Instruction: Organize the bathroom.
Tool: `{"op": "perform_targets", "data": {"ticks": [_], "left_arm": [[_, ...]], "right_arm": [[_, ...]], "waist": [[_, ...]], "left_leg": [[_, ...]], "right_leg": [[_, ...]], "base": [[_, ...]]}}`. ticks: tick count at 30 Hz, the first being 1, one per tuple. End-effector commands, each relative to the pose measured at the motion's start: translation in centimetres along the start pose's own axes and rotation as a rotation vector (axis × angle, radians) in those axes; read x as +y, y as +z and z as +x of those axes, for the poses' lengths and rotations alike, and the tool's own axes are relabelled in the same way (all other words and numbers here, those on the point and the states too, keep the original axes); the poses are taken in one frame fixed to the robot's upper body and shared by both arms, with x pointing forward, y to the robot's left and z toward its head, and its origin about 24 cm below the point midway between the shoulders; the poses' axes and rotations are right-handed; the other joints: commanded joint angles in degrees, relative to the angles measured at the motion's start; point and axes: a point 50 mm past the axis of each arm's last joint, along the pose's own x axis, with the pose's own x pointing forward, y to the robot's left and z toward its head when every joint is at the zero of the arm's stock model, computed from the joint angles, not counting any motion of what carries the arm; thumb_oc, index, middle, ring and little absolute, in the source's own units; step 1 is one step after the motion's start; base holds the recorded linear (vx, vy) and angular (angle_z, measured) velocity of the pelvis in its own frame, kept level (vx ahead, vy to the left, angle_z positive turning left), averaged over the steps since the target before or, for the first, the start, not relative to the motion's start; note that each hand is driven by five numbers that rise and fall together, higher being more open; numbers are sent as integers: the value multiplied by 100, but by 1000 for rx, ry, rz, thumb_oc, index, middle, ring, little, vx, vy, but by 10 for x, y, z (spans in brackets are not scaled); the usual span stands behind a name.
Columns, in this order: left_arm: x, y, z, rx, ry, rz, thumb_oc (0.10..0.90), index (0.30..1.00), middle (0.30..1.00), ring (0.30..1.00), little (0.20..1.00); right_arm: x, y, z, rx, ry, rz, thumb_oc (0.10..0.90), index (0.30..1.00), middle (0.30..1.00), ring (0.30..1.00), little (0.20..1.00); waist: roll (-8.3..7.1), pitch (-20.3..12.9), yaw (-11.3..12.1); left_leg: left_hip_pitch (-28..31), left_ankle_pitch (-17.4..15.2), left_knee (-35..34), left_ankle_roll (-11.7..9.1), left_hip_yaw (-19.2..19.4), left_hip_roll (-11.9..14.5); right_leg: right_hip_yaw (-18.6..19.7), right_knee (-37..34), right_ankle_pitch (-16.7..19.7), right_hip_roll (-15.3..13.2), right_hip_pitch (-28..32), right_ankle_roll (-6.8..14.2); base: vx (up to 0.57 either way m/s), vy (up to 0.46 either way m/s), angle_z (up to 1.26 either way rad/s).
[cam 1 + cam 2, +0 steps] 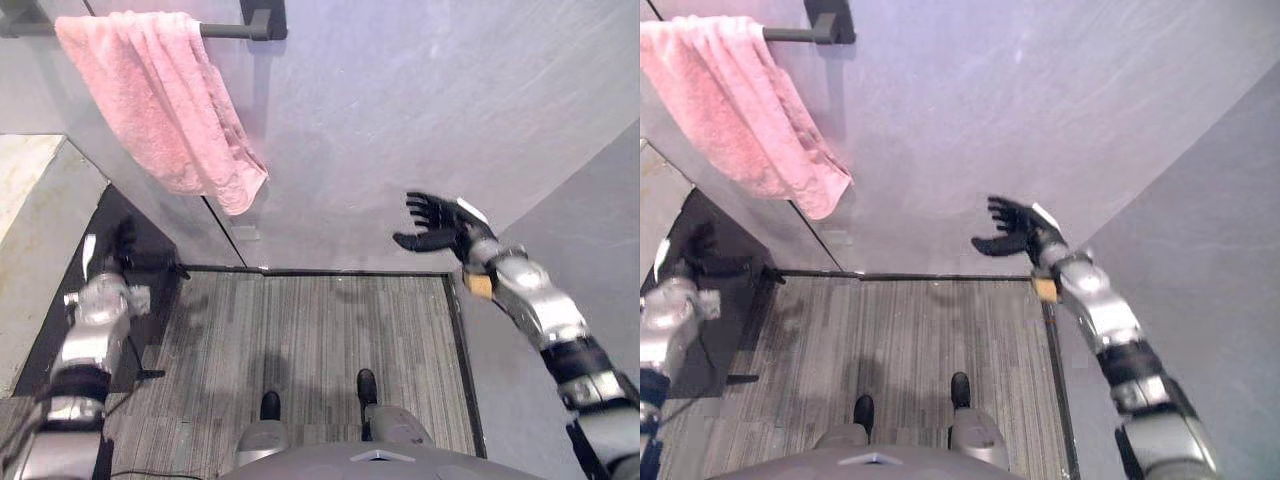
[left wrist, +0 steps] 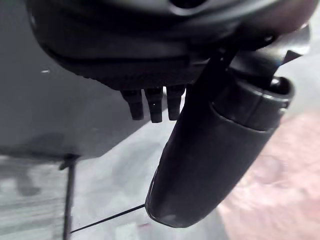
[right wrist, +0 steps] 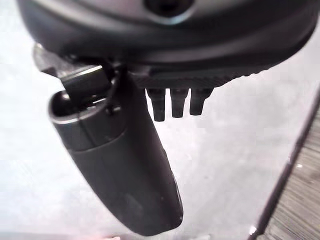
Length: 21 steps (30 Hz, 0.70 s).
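Grey wall (image 1: pixel 420 110) meets striped floor (image 1: pixel 320 340). A pink towel (image 1: pixel 165 105) hangs on the dark rail (image 1: pixel 235 28). Right robot hand (image 1: pixel 432 225) spread near the wall; left robot hand (image 1: pixel 118 240) relaxed, empty.

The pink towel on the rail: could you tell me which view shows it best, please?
The left eye view: the towel shows whole there, draped over the dark rail and hanging down the wall. The right eye view cuts it off at the picture's left edge. The left wrist view gives a pink blur past the left hand.
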Motion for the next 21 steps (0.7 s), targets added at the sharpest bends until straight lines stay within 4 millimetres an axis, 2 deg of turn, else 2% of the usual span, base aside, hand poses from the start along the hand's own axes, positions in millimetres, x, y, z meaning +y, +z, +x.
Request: {"op": "perform_targets", "data": {"ticks": [1,3,4,5,7,9,14,17,20,21], "left_arm": [[11,92,10,-358,26,165,800,900,900,900,900],[9,110,10,-406,17,198,800,900,900,900,900],[5,137,9,-504,33,283,800,900,900,900,900],[5,137,9,-504,33,283,800,900,900,900,900],[5,155,13,-521,54,297,800,900,900,900,900],[4,163,16,-522,70,291,800,900,900,900,900],[6,166,25,-446,156,230,800,900,900,900,900],[7,157,33,-357,244,170,800,900,900,900,900],[-3,148,36,-315,240,174,800,900,900,900,900],[-7,145,36,-300,236,181,800,900,900,900,900]], "right_arm": [[10,54,20,-172,9,10,800,900,900,900,900],[11,65,24,-184,17,9,800,900,900,900,900],[14,82,32,-201,10,-11,800,900,900,900,900],[14,82,32,-201,10,-11,800,900,900,900,900],[22,98,40,-208,27,-21,800,900,900,900,900],[31,107,45,-211,41,-23,800,900,900,900,900],[46,123,53,-216,63,-31,800,900,900,900,900],[54,130,56,-209,75,-39,800,900,900,900,900],[56,129,60,-188,80,-43,800,900,900,900,900],[54,127,60,-179,76,-55,800,900,900,900,900]], "waist": [[-109,-415,44],[-126,-429,78],[-117,-505,130],[-117,-505,130],[-122,-563,170],[-120,-608,191],[-104,-662,222],[-115,-676,204],[-142,-659,139],[-157,-629,120]], "left_leg": [[-149,-216,475,553,2,3],[-171,-171,475,539,10,8],[-116,-191,437,523,18,44],[-116,-191,437,523,18,44],[-108,-125,406,494,29,71],[-87,-106,388,472,35,94],[-64,-76,398,421,56,154],[-93,-110,575,369,59,211],[-153,-216,1242,287,81,252],[-260,-111,1648,240,94,267]], "right_leg": [[258,449,-215,-339,-271,204],[265,448,-185,-340,-280,196],[234,433,-248,-327,-198,195],[234,433,-248,-327,-198,195],[216,424,-245,-318,-158,179],[202,399,-259,-307,-112,168],[151,398,-318,-280,-47,135],[132,554,-443,-242,-47,82],[255,749,-569,-148,-63,-34],[271,778,-578,-121,-56,-89]], "base": [[47,-54,13],[49,-50,12],[67,-46,8],[101,-59,11],[53,-41,5],[88,-31,3],[62,-20,2],[54,-40,6],[59,-10,14],[19,18,14]]}}
